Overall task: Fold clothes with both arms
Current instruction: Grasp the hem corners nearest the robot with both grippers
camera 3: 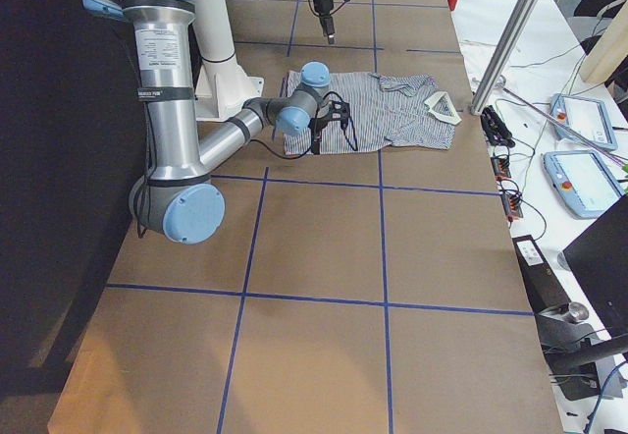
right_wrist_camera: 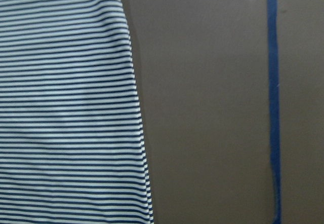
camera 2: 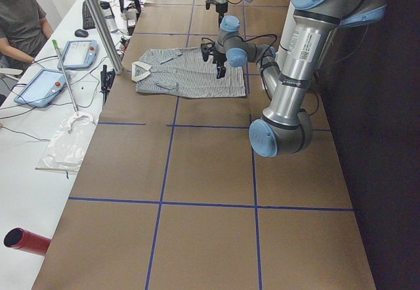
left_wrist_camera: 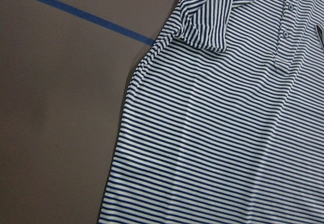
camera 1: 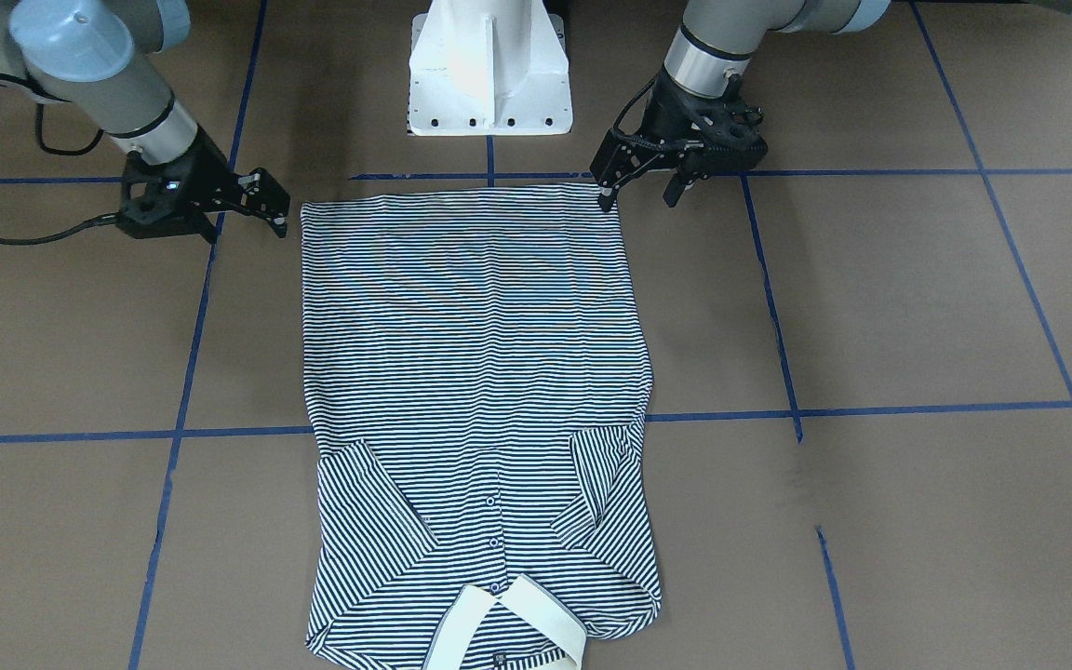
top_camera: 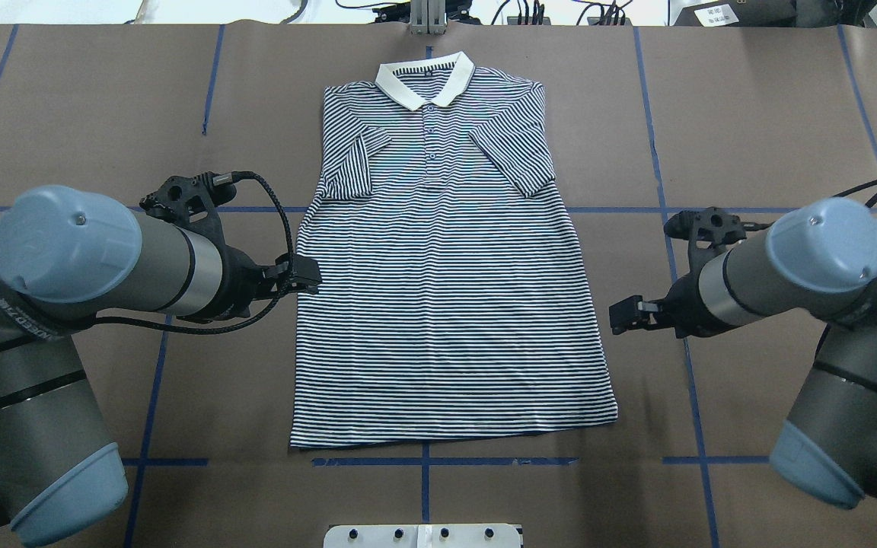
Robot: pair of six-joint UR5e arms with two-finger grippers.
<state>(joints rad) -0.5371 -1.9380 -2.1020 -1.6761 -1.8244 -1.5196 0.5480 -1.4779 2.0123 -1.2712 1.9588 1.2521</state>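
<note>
The striped polo shirt (camera 1: 475,354) (top_camera: 446,304) lies flat and face up on the brown table. Its cream collar (top_camera: 425,82) points away from the robot, and both short sleeves are folded in over the chest. My left gripper (camera 1: 640,197) (top_camera: 309,275) hangs open beside the shirt's left side, near the hem corner, with nothing between its fingers. My right gripper (camera 1: 268,200) (top_camera: 621,316) hangs open just off the right side near the other hem corner, apart from the cloth. The wrist views show only striped fabric (left_wrist_camera: 228,133) (right_wrist_camera: 66,107) and bare table, no fingers.
The white pedestal base (camera 1: 489,74) stands at the robot's edge behind the hem. Blue tape lines (top_camera: 423,461) grid the table. Beyond the far edge are a metal post (camera 2: 98,21), teach pendants (camera 2: 42,86) (camera 3: 584,179), cables and a seated person (camera 2: 20,21).
</note>
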